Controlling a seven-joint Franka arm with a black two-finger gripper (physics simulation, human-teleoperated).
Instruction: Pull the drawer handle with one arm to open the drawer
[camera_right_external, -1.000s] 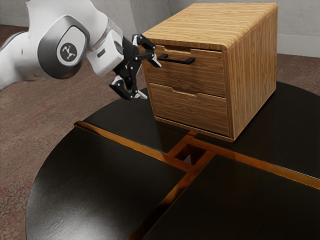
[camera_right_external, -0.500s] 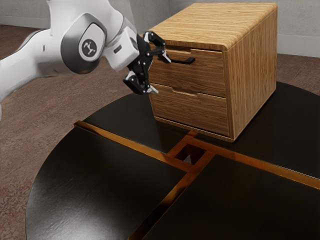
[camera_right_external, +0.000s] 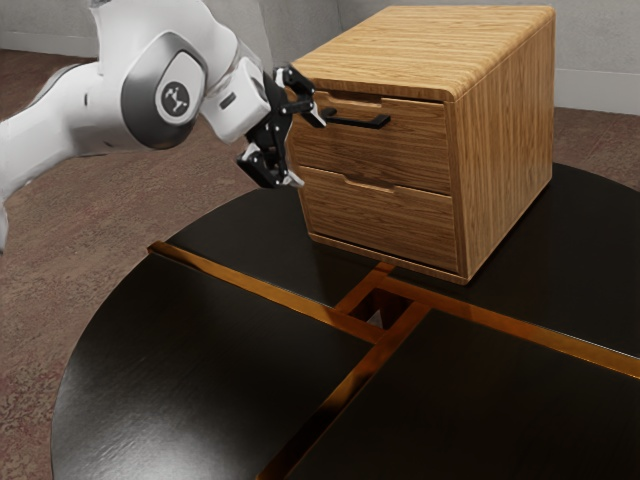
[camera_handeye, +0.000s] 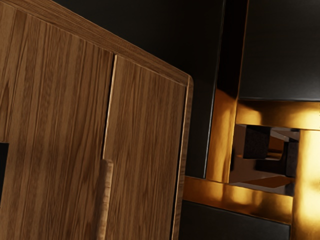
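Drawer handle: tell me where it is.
In the exterior view the black drawer handle sits on the top drawer of the wooden cabinet, just to the exterior view's right of the open gripper.

Wooden cabinet (camera_right_external: 430, 130) on black table (camera_right_external: 200, 380)

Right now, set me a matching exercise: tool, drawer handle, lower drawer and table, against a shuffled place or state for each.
1. tool
2. drawer handle
3. lower drawer
4. table

A. dark and round, with the cabinet standing on it
B. open, at the cabinet's front corner
C. black bar on the upper drawer
D. shut, with a wooden lip and no bar

Pairs: 1-B, 2-C, 3-D, 4-A
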